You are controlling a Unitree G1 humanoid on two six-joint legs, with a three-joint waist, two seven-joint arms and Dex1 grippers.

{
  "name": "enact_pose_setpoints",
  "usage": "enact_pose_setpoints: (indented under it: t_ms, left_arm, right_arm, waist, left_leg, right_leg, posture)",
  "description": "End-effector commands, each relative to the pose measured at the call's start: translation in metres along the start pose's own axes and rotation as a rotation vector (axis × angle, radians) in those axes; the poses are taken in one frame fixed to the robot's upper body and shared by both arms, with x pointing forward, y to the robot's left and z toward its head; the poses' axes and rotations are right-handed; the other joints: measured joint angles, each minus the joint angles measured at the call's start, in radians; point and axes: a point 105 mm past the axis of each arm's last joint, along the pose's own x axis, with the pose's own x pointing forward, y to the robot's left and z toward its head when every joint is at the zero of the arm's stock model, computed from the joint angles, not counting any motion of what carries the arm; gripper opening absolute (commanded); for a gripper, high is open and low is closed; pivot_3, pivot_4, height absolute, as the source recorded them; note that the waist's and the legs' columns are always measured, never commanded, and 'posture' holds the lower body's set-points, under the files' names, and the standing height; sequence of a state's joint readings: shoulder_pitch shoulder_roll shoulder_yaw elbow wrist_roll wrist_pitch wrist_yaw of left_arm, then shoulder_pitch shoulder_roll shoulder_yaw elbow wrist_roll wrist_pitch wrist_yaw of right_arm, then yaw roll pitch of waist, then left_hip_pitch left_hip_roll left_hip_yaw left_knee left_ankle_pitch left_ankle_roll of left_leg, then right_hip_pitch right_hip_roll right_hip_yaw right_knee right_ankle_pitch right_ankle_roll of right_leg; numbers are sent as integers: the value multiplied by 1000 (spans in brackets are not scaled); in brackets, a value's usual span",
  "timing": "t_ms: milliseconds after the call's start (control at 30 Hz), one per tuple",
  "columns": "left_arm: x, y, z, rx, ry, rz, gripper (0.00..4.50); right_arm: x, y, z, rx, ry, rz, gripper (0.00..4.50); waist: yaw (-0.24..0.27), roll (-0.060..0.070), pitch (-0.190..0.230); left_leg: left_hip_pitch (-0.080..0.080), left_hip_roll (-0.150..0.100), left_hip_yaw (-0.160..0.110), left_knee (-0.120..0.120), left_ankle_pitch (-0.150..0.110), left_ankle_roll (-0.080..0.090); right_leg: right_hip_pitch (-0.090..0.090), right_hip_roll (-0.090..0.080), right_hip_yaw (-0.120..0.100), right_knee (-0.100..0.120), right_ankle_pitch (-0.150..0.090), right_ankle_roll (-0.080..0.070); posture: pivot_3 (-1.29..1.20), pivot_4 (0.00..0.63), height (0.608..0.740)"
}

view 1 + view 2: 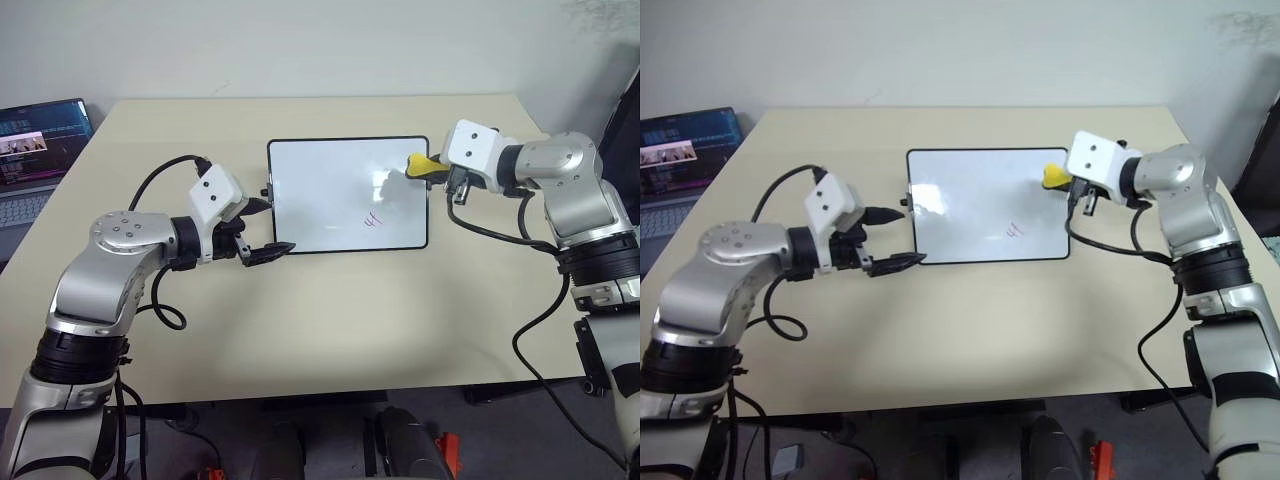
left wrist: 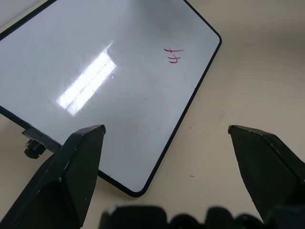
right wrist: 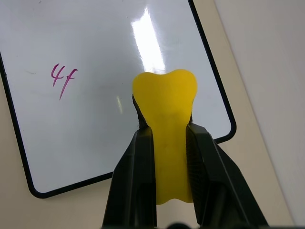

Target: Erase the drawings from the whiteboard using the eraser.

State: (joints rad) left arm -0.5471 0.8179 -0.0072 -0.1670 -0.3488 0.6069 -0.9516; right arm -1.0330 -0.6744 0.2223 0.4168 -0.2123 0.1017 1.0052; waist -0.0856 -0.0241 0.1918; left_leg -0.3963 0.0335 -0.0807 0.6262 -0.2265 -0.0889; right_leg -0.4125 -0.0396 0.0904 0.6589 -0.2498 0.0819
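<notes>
Our right gripper [image 3: 167,143] pinches the eraser [image 3: 166,119] over the whiteboard [image 1: 330,180] (drawings [image 1: 373,218] remain); left gripper [image 1: 268,228] gapes wide.

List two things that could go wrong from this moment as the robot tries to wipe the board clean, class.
1. The right gripper pinches the eraser by a narrow waist, so pressing down could twist or squeeze it out.
2. The left gripper stands open at the whiteboard's corner without holding it; the board may slide on the table during wiping, leaving the drawings missed or smeared.
</notes>
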Motion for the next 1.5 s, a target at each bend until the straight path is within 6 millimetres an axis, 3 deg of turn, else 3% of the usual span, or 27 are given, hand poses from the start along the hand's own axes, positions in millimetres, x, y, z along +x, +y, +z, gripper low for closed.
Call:
enact_pose_setpoints:
  t_ms: [33, 833, 933, 1033, 1267, 1500]
  left_arm:
    - [-5, 1, 12, 52, -20, 8, 4500]
    - [-3, -4, 10, 40, -21, -7, 4500]
    - [3, -11, 3, 25, -1, -36, 4500]
    - [8, -17, -2, 14, 9, -58, 4500]
    - [24, -38, -13, -29, 21, -132, 4500]
    - [24, -39, -16, -31, 28, -128, 4500]
  right_arm:
    - [-3, -8, 13, -32, -35, -18, 535]
    - [1, -1, 26, 41, -116, -25, 526]
    - [15, 27, 37, 53, -158, 33, 525]
    - [24, 38, 40, 69, -170, 28, 525]
    - [48, 47, 30, 123, -160, -90, 525]
    - [66, 40, 16, 97, -80, -197, 525]
  waist:
    - [0, 0, 0]
    - [-1, 0, 0]
    - [-1, 0, 0]
    - [0, 0, 0]
    - [1, 0, 0]
    - [0, 0, 0]
  left_leg:
    - [0, 0, 0, 0, 0, 0]
    - [0, 0, 0, 0, 0, 0]
    - [0, 0, 0, 0, 0, 0]
    - [0, 0, 0, 1, 0, 0]
    - [1, 0, 0, 2, 0, 0]
    - [0, 0, 0, 2, 0, 0]
  right_leg:
    - [0, 0, 0, 0, 0, 0]
    - [0, 0, 0, 0, 0, 0]
    - [0, 0, 0, 1, 0, 0]
    - [0, 0, 0, 1, 0, 0]
    - [0, 0, 0, 3, 0, 0]
    - [0, 0, 0, 3, 0, 0]
  posture:
    - [0, 150, 740]
    - [0, 150, 740]
    - [0, 150, 740]
    - [0, 150, 740]
    - [0, 150, 740]
    - [0, 150, 740]
